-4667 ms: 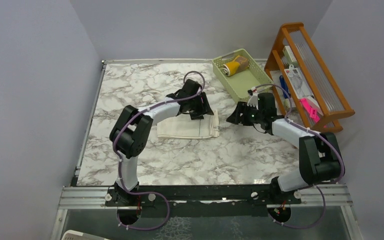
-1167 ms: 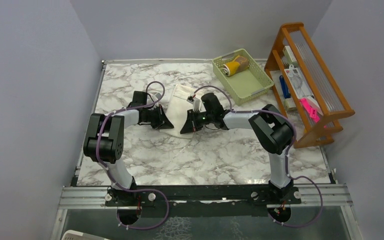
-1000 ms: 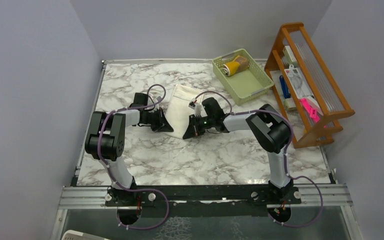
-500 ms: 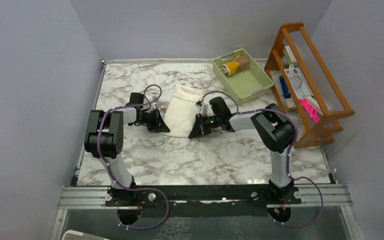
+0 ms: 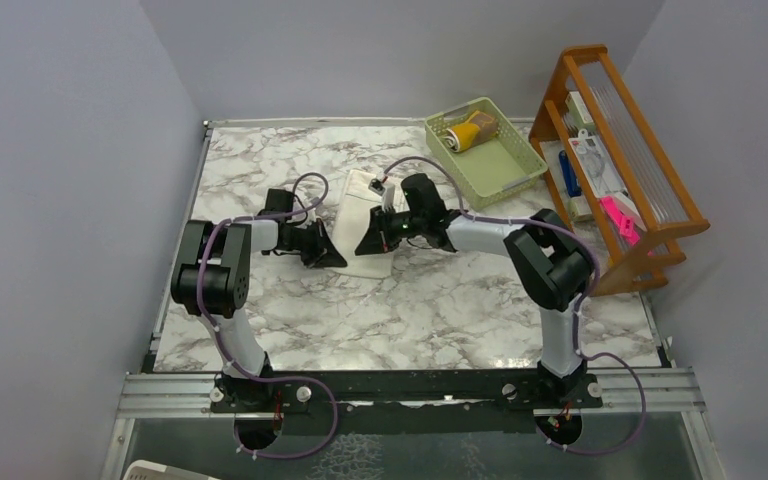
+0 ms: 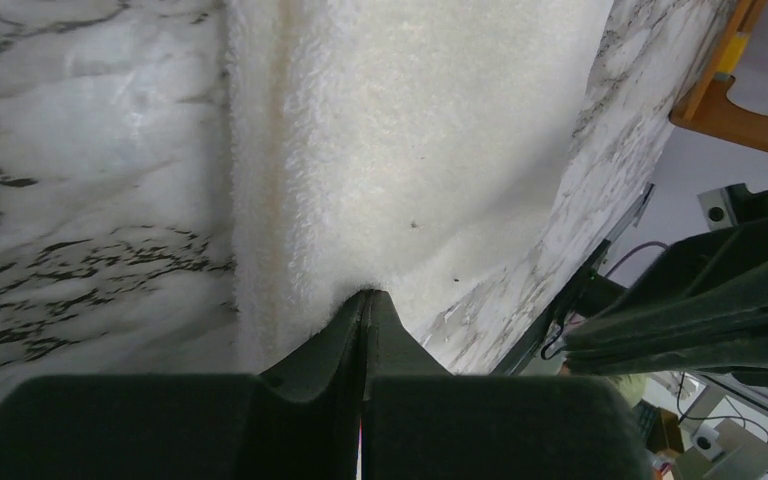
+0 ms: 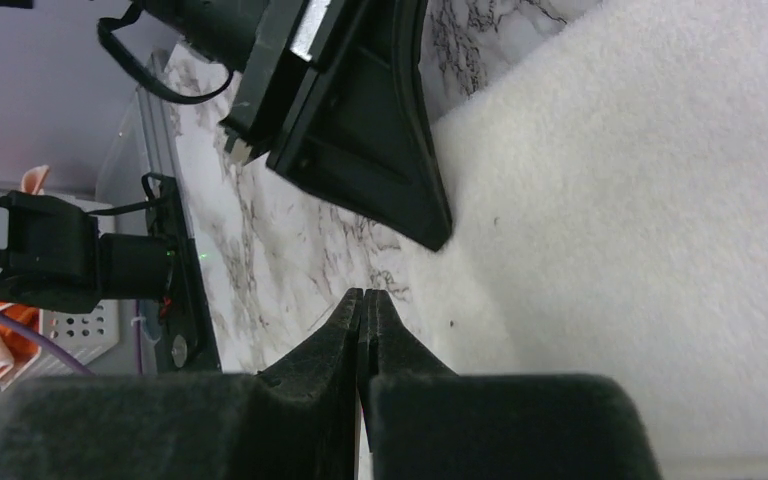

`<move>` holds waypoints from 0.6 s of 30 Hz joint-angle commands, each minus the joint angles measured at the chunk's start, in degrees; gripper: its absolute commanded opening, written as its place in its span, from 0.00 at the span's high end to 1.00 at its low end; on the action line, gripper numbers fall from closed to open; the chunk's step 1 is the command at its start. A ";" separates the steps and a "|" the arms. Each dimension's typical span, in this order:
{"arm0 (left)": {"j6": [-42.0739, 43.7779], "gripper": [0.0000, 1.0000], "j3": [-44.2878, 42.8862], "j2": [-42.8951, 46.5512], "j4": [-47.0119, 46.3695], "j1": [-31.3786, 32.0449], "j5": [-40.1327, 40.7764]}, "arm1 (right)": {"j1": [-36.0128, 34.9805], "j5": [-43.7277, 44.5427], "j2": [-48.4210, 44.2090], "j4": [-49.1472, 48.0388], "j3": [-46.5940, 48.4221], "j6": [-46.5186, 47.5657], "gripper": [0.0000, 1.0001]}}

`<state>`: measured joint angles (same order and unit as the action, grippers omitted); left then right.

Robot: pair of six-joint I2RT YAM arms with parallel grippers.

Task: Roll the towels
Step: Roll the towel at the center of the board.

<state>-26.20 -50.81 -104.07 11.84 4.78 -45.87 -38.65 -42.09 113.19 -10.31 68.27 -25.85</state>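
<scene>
Marble-patterned table [image 5: 260,170], veined grey on white, bears all items listed.

Item 1. Left gripper [image 6: 364,298]. Black fingers pressed together, no gap showing. The tip meets the near edge of the cream-white towel, where the pile bulges slightly around it. Whether any cloth is nipped between the fingers cannot be told. It comes in from the towel's left side.

Item 2. Cream-white towel [image 6: 410,120]. It lies flat and unrolled on the marble at mid-table. The long axis runs away from the arm bases, tilted a little. A soft raised ridge runs down its left edge in the left wrist view. Both claws are towards its near end, one on each side, so the cloth stretches away ahead of them. The left claw is at the near left corner region. Neither arm is plainly closer.

Item 3. Right gripper [image 7: 363,298]. Fingers shut tight, and nothing is visibly held. The tip hovers above the towel, short of its near edge. It stands just beside the left claw and points towards it.

Judgement: rolling should begin from this near end and travel along the long axis towards the far end. As they stand, the closed claws look set to press or push, not to lift.

Item 4. Pale green basket [image 5: 508,165], behind and to the right of the towel, only a short gap from it. It holds a rolled mustard-yellow towel [image 5: 477,129]. A second, brownish roll beside that is too small to describe.

Item 5. Wooden rack [image 5: 650,215], at the right edge.
</scene>
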 commanded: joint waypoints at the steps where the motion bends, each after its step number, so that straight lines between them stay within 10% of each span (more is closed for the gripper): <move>1: -2.59 1.00 1.41 0.11 -2.16 2.65 0.83 | -0.60 0.30 5.84 -1.23 2.59 -0.10 0.99; 18: -7.94 1.00 8.54 0.40 -8.86 3.42 3.28 | 6.15 0.37 5.10 0.48 -11.03 1.51 0.99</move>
<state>-32.64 -45.93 -102.98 4.64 8.12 -46.50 -36.07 -43.40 118.65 -14.37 61.17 -26.33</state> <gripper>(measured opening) 0.009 0.009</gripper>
